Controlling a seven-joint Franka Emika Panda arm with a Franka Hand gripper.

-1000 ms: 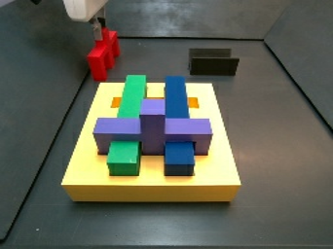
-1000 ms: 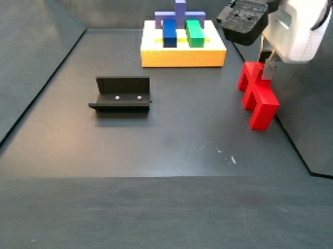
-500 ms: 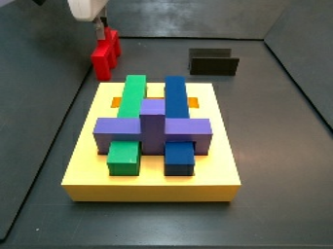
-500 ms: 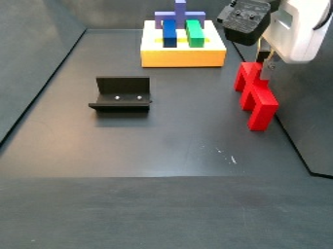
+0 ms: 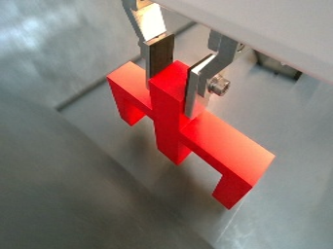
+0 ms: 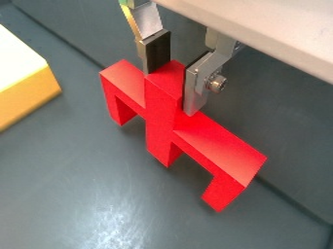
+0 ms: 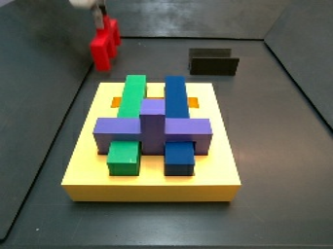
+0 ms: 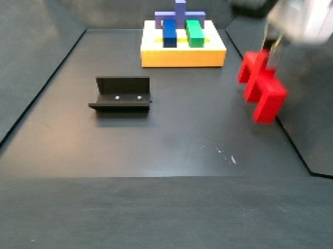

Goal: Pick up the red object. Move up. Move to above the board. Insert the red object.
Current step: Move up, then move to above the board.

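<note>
Gripper (image 6: 176,70) clamped on the stem of the red object (image 6: 176,131), off the floor beside the board.

In both wrist views the two silver fingers (image 5: 204,78) press their dark pads against either side of the red object (image 5: 182,126) at its central upright stem, with the wide bar and two short legs hanging below over the dark floor. In a side view the red object (image 7: 104,42) hangs beyond the far left corner of the yellow board (image 7: 154,180), apart from it. The fixture (image 8: 123,94) stands well to the left of the red piece (image 8: 262,83) in a side view, the board (image 8: 182,54) farther back.
</note>
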